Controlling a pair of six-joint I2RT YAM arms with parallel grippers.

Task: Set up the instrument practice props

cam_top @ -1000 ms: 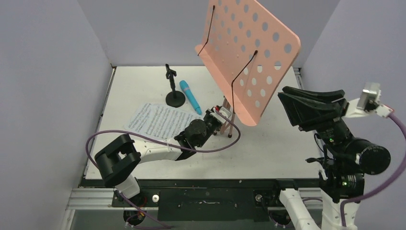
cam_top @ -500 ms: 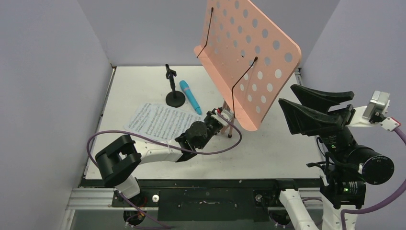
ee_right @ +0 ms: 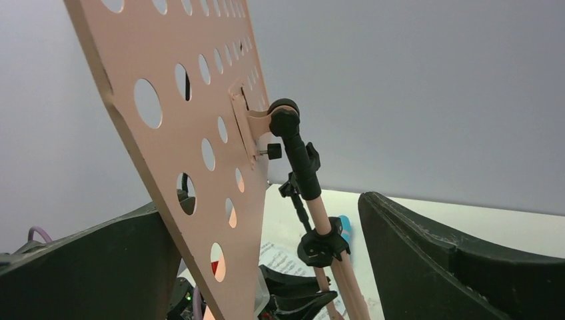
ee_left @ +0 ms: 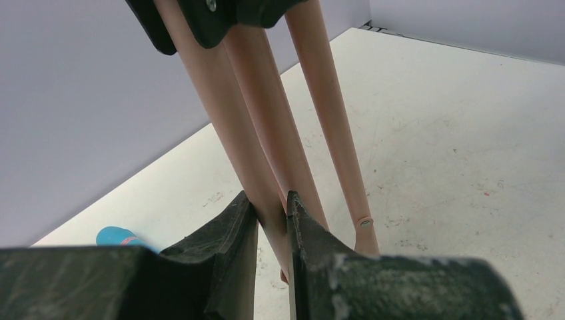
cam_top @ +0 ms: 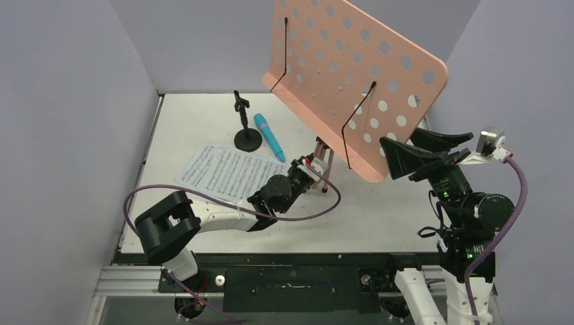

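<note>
The pink perforated music stand (cam_top: 352, 68) stands upright on the table, its desk tilted and two black page-holder wires across it. My left gripper (cam_top: 313, 166) is low at the tripod and shut on one pink leg (ee_left: 226, 100), which sits between its fingertips (ee_left: 270, 213). My right gripper (cam_top: 423, 150) is open wide at the desk's lower right corner. In the right wrist view the desk (ee_right: 186, 113) has its edge running between those spread fingers (ee_right: 460, 267). White sheet music (cam_top: 227, 172) lies flat on the table. The blue microphone (cam_top: 269, 137) lies beside the black mic stand (cam_top: 246, 135).
Grey walls close in the table (cam_top: 379, 210) at the back and on both sides. The stand's pole and black clamp (ee_right: 320, 243) rise just behind the right fingers. A purple cable (cam_top: 203, 196) loops over the left arm.
My right gripper's jaws have spread from nearly shut to wide open and the arm has drawn nearer the desk's corner. The desk has swung round and tipped up. The left grip has held.
</note>
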